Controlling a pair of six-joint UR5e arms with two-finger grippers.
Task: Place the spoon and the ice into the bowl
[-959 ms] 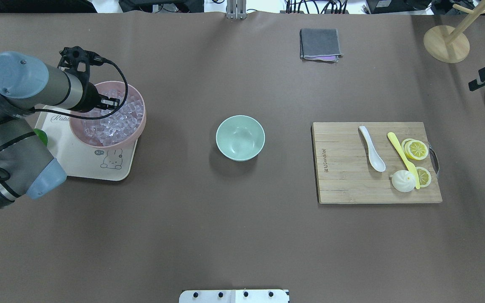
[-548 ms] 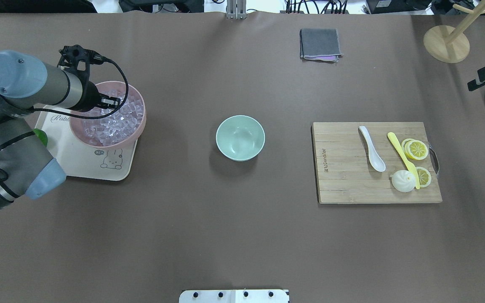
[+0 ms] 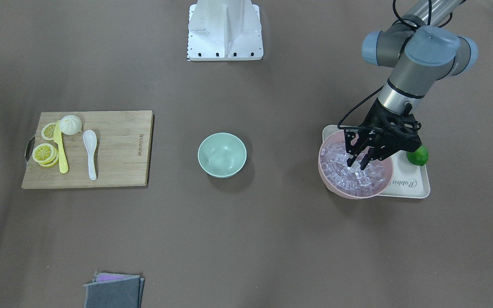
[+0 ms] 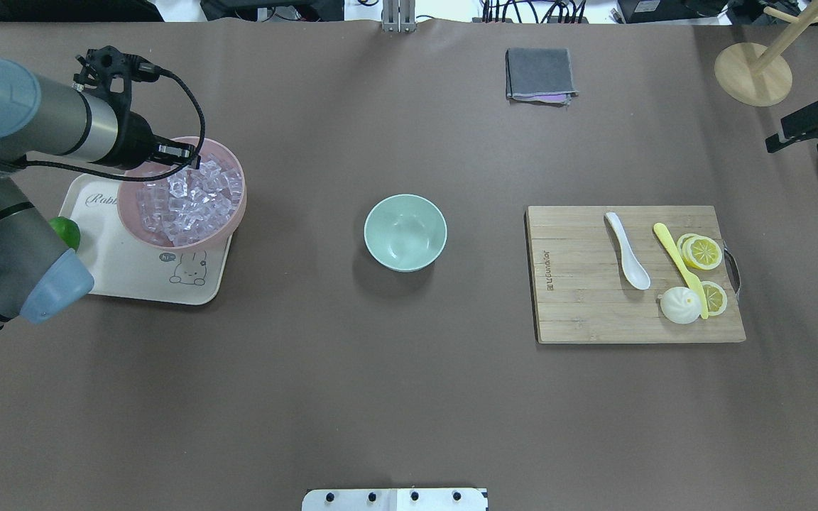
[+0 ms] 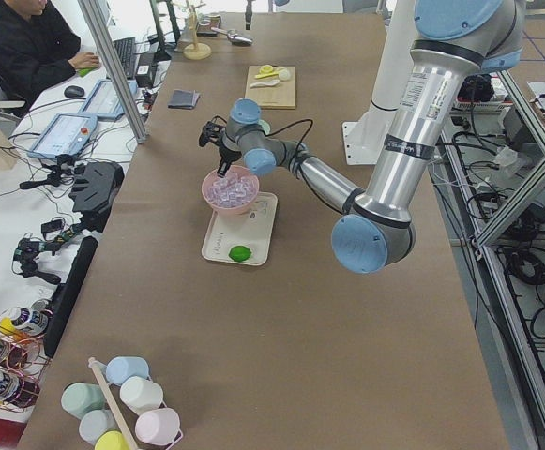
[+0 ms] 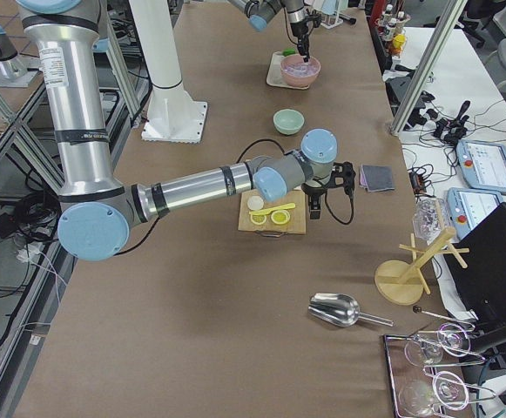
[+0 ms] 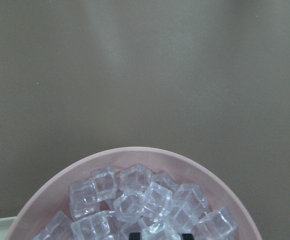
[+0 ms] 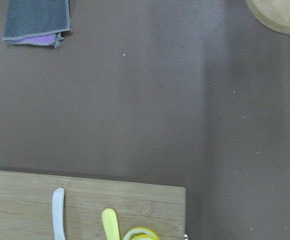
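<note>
Brown table, with the left gripper (image 3: 356, 164) raised above the pink bowl (image 3: 330, 182), its jaws narrowed on one cube of the ice (image 7: 159, 231). At mid-table, well apart, sits the mint bowl (image 4: 405, 232). On the board (image 4: 572, 312) lies the spoon (image 4: 629, 252). Above the board's far side hangs the right gripper (image 6: 315, 209), wide open.

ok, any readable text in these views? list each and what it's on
"Rabbi", cursive, rest hidden behind the pink bowl: on the tray.
"hi" in a speech bubble by a rabbit drawing: same tray.
Brand mark on the cutting board: too blurred to read.
</note>
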